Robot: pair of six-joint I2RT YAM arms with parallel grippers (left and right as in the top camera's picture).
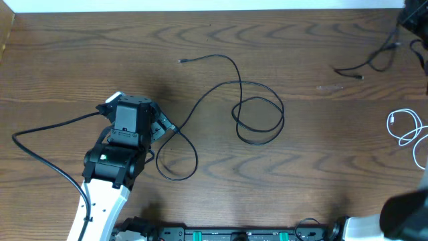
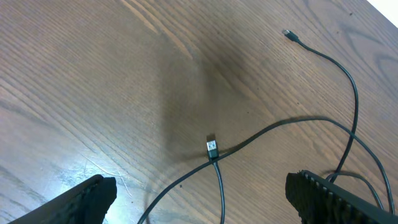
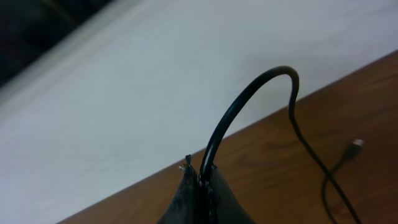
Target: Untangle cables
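A long black cable (image 1: 257, 120) lies looped across the middle of the table. Its small plug (image 1: 182, 61) rests at the back and its silver USB plug (image 2: 212, 148) lies just ahead of my left gripper (image 1: 162, 127). The left gripper (image 2: 202, 205) hangs open above the table, and strands of this cable run on the wood between its fingers (image 2: 87, 199), untouched. My right gripper (image 3: 202, 186) is shut on a second black cable (image 3: 249, 99), which arcs up and drops to the table (image 1: 364, 67) at the back right. A white cable (image 1: 404, 127) lies coiled at the right edge.
The left arm's thick black wire (image 1: 47, 134) trails over the table at the left. The table's far edge (image 3: 311, 93) runs close behind the right gripper, with a pale surface beyond it. The right arm (image 1: 404, 214) shows as a dark blur at the bottom right.
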